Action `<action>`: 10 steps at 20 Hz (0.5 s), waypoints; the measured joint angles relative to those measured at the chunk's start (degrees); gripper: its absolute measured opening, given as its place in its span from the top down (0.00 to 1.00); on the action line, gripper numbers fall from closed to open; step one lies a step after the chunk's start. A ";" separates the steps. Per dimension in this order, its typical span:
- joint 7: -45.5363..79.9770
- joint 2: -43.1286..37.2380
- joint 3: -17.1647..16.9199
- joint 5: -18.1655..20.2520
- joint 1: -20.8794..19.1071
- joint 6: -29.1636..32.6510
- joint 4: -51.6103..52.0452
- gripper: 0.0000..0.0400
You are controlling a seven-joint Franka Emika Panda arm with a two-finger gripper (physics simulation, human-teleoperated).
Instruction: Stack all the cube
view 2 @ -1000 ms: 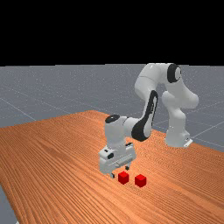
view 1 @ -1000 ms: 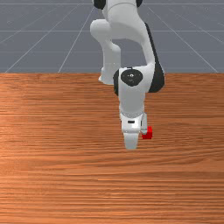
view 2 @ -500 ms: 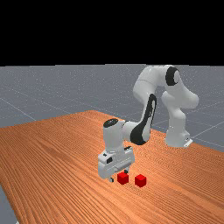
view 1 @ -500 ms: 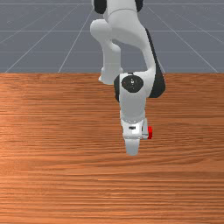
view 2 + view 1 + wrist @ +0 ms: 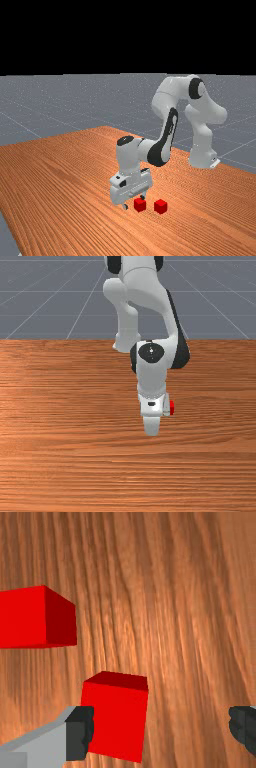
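Note:
Low over the table, my gripper [image 5: 134, 202] stands open beside the left one of two red cubes in the far view, cube [image 5: 140, 205]. The other red cube [image 5: 160, 206] sits a short way to the far view's right. In the wrist view the nearer cube [image 5: 120, 722] lies partly between the fingers of my gripper [image 5: 161, 731], close to one finger, which covers its edge; a gap separates it from the other finger. Farther out is the second cube [image 5: 22, 619]. Red [image 5: 172, 407] peeks out beside the hand in the front view; which cube it is, I cannot tell.
The orange-brown wooden table [image 5: 65, 175] extends around the cubes. My arm [image 5: 170, 130] reaches in over it from its base [image 5: 202, 152], at the far view's right.
My hand has come lower and moved slightly to the far view's left. The cube beside it seems to have shifted a little toward the far camera; the other cube has stayed put.

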 joint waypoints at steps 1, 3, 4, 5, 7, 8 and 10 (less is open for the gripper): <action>-0.03 0.04 0.02 0.02 0.01 0.51 0.07 0.00; -0.55 -0.45 0.38 0.45 -0.29 2.40 -0.90 0.00; -0.29 -0.45 0.21 0.26 -0.10 2.37 -0.87 0.00; -0.03 -0.33 0.07 0.10 0.07 1.70 -0.46 0.37; 0.00 -0.17 0.09 0.09 0.08 1.05 0.14 0.72; 0.00 -0.14 0.09 0.09 0.08 1.09 0.23 0.80; -0.03 -0.10 0.08 0.08 0.06 1.60 0.23 0.85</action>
